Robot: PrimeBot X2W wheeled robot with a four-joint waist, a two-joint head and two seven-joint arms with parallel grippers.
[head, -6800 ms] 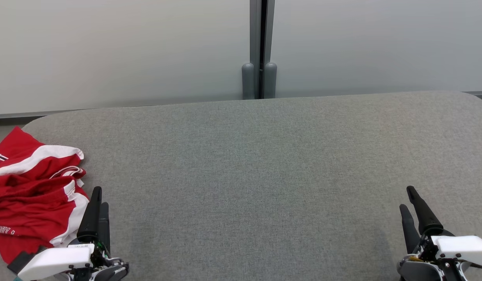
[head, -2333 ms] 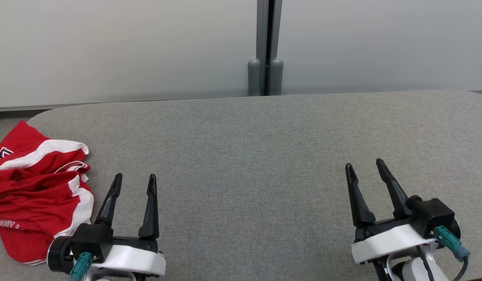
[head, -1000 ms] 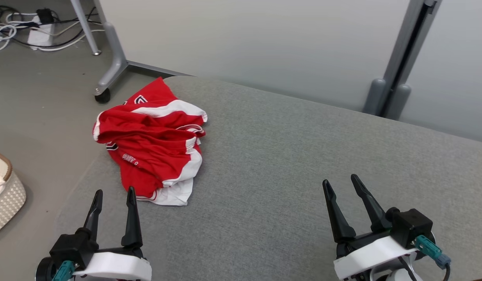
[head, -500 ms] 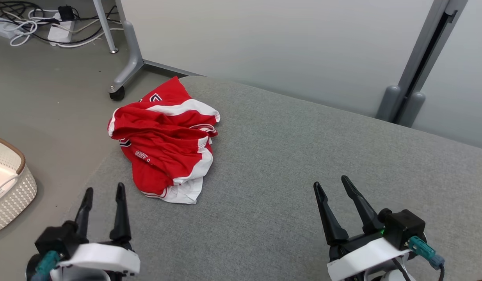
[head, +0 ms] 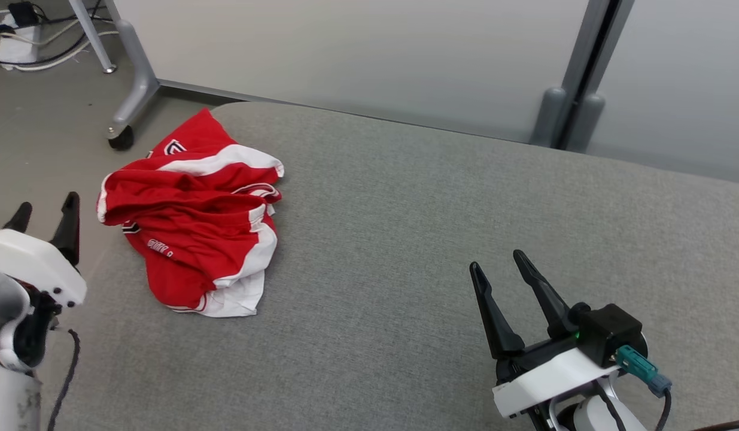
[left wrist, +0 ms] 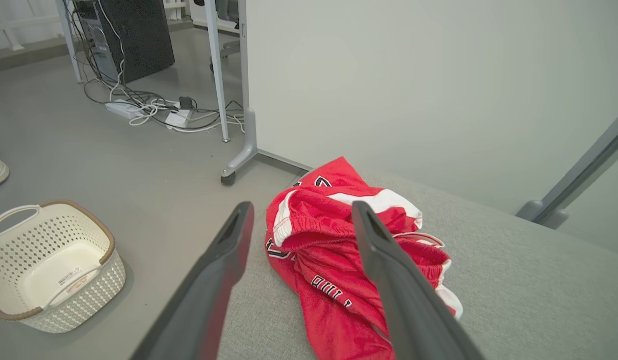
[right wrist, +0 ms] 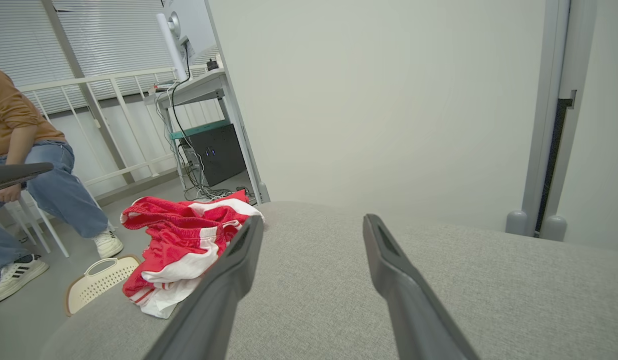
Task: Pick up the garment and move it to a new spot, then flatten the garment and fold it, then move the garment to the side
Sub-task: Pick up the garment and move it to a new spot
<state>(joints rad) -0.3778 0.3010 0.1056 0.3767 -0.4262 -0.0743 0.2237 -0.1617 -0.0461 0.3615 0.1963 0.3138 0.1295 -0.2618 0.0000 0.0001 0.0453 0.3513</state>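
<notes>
The red-and-white sports garment (head: 189, 239) lies in a crumpled heap near the far left corner of the grey fabric-covered counter (head: 417, 203). Its left side reaches the counter's rounded edge and seems to hang slightly over it. The cloth is a bright, faintly shiny red, bunched into deep folds. Broad white bands run across the top of the heap and down its right side, ending in a white flap at the near end. In the left wrist view a gathered hem with white trim shows at the top of the pile. Below it is white lettering outlined in dark, too creased to read. A small dark-edged crest sits on the far tip.

The left tool (head: 45, 203) is spread wide and holds nothing. It hangs just left of the garment, past the counter's edge and above the floor. The right tool (head: 495, 261) is likewise spread and empty, over bare counter well apart from the garment. A white perforated basket (left wrist: 53, 265) with a brown rim stands on the floor to the left of the counter.
</notes>
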